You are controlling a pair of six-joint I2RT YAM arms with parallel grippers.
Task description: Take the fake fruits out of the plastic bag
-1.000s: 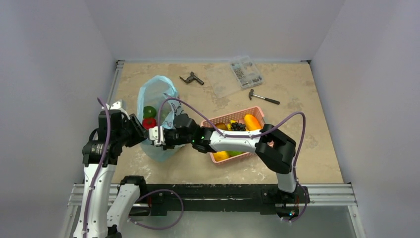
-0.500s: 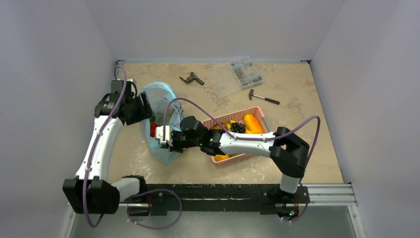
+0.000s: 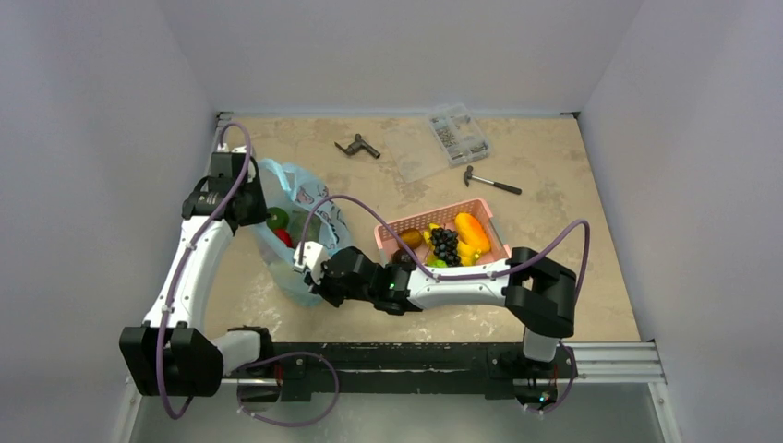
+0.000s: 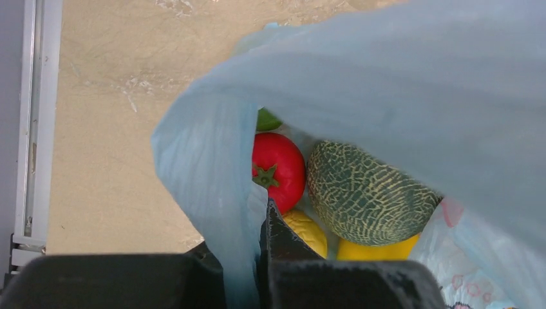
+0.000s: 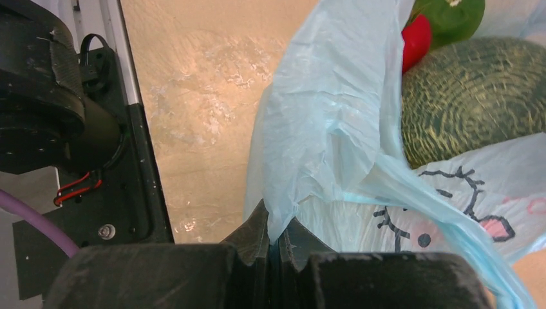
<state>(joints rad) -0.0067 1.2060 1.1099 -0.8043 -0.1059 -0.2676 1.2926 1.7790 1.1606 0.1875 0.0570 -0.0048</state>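
The pale blue plastic bag [image 3: 297,196] lies at the left of the table, its mouth held open. My left gripper [image 3: 251,205] is shut on the bag's left rim [image 4: 212,174]. My right gripper [image 3: 312,266] is shut on the bag's near rim [image 5: 309,161]. Inside the bag lie the red tomato [image 4: 275,168] with its green top and the netted grey-green melon [image 4: 368,193]. Both also show in the right wrist view, the tomato [image 5: 415,40] and the melon [image 5: 470,96]. A lime-green fruit [image 4: 267,120] and yellow fruits [image 4: 308,230] lie beside them.
A pink slatted basket [image 3: 392,229] with grapes [image 3: 445,243] and orange and yellow fruits stands right of the bag. A hammer [image 3: 491,182], a clear parts box [image 3: 459,135] and a dark tool [image 3: 357,146] lie at the back. The rail [image 3: 397,358] runs along the near edge.
My left gripper has swung from the bag's near left side to its far left rim. My right gripper has drawn back toward the near edge.
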